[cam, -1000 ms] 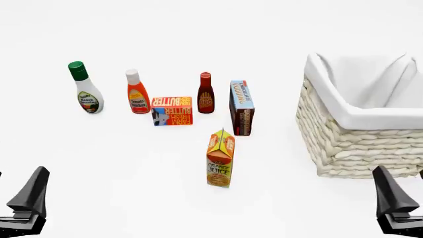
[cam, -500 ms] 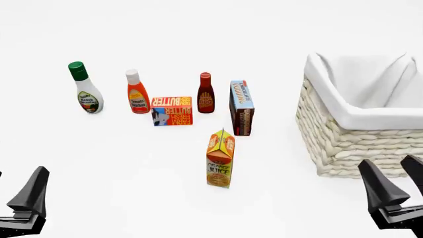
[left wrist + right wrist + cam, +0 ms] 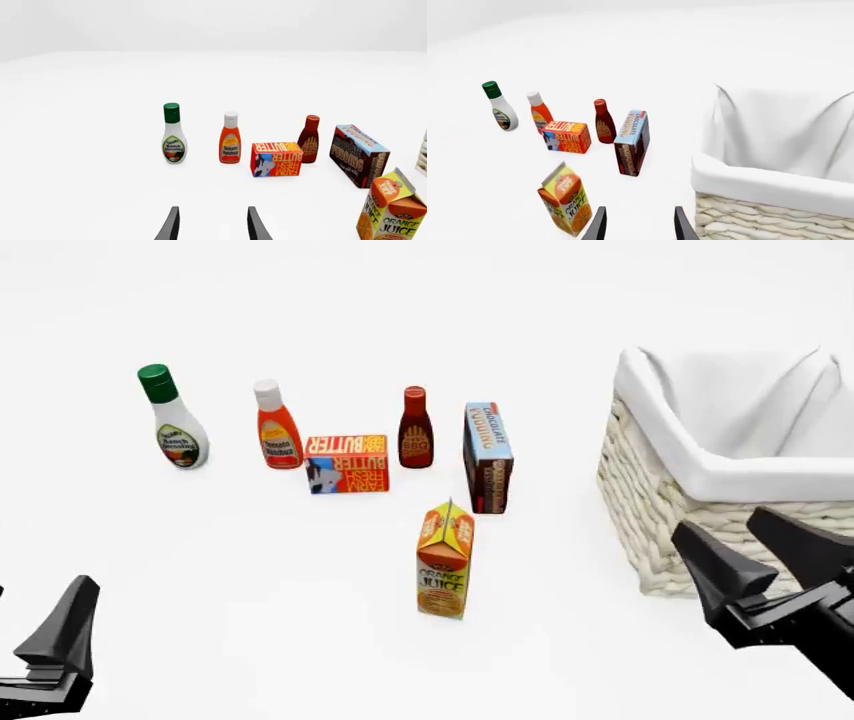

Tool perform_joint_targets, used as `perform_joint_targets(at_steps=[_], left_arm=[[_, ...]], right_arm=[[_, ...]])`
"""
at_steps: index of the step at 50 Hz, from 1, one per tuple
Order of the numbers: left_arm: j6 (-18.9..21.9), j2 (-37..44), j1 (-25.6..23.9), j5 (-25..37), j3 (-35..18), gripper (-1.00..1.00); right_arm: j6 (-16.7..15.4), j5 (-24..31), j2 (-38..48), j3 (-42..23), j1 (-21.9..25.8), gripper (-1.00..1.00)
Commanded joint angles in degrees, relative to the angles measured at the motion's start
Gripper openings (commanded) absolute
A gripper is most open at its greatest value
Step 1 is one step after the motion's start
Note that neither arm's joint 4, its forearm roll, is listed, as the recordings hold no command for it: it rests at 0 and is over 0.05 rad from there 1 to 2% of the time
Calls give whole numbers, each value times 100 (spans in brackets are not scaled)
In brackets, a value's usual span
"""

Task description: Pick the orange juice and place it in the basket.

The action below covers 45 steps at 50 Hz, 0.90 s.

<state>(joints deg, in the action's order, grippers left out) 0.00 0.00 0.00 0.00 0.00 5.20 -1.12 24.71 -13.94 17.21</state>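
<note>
Juice is what I want: the orange juice (image 3: 445, 562) stands tall and straight on the table (image 3: 267, 570), in the middle, in front of the pudding box (image 3: 487, 458) and the butter box (image 3: 347, 463). Its long side points up. My right gripper (image 3: 754, 545) sits low on the right, in front of the basket (image 3: 667, 530), and its 2 fingers are spread apart with nothing between them. The carton is off to the left of it and a bit farther out. My left gripper (image 3: 212, 226) is low on the left, its fingers apart too, and holds nothing. I think my right gripper is the nearer one, and it is also next to the basket. So I think the right one should reach left and grab the carton from the side
</note>
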Motion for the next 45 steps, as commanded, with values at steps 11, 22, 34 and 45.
perform_joint_targets(at_steps=[11, 22, 34, 45], left_arm=[[0, 0, 0, 0, 0, 100], [0, 0, 0, 0, 0, 100], [0, 0, 0, 0, 0, 100], [0, 0, 0, 0, 0, 100]], right_arm=[[73, 397, 1279, -824, 583, 100], [-24, 664, 1603, -1165, 715, 100], [368, 1061, 1936, -1625, 947, 100], [903, 1525, 2086, -2087, 1098, 100]])
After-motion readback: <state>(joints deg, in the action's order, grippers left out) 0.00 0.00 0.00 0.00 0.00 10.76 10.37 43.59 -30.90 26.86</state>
